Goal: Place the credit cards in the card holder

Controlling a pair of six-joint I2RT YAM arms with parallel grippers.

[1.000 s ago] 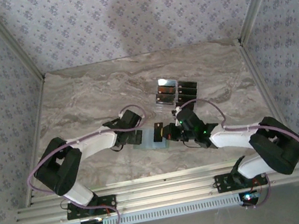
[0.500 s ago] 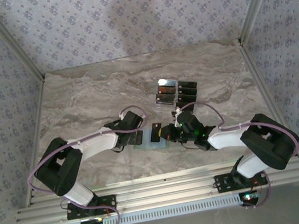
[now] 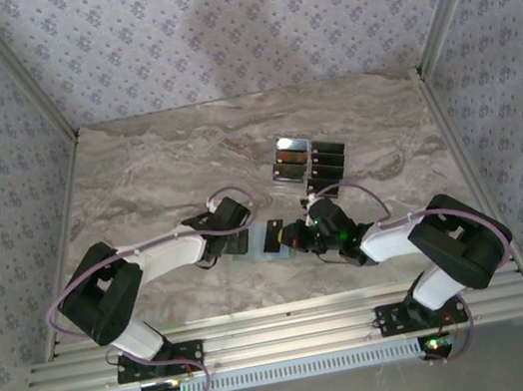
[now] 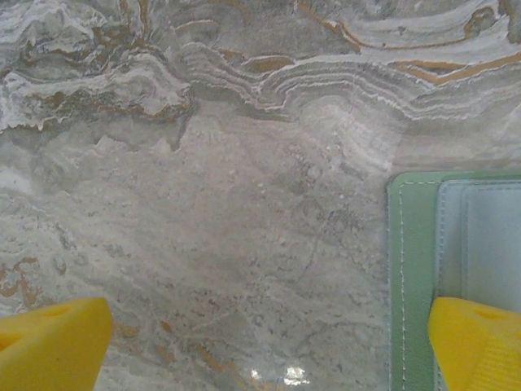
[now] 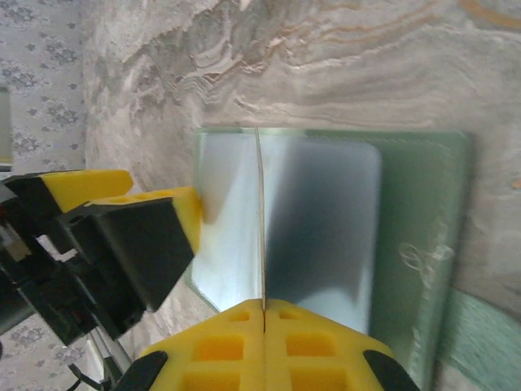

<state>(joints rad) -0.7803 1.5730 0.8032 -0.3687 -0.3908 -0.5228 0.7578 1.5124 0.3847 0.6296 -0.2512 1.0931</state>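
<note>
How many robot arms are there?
2. The left arm reaches the card holder from its left; the right arm, gripping a credit card, reaches it from its right.

On the grey marbled surface (image 3: 135, 167) the card holder (image 4: 413, 269) is laid open; credit cards (image 3: 328, 157) are grouped beyond it.
</note>
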